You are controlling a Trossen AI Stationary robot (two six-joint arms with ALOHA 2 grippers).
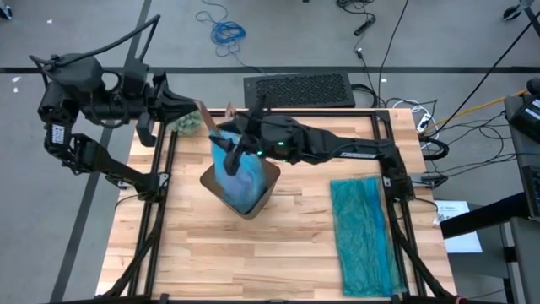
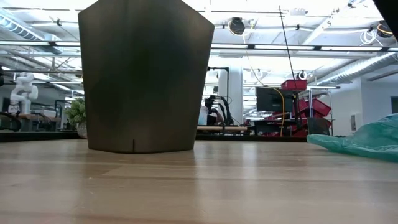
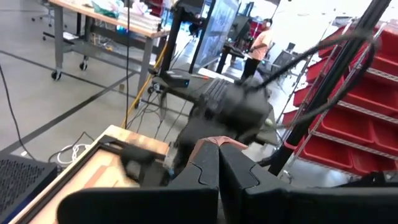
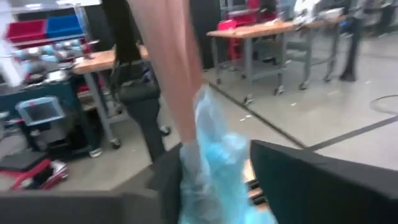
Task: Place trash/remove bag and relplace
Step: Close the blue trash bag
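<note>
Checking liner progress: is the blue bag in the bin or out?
Partly out: the blue bag bunches above the bin rim.

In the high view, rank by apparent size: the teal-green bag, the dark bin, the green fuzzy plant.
1. Teal-green bag, spread flat.
2. Dark bin, partly hidden by the blue liner.
3. Green fuzzy plant, partly hidden by the left arm.
</note>
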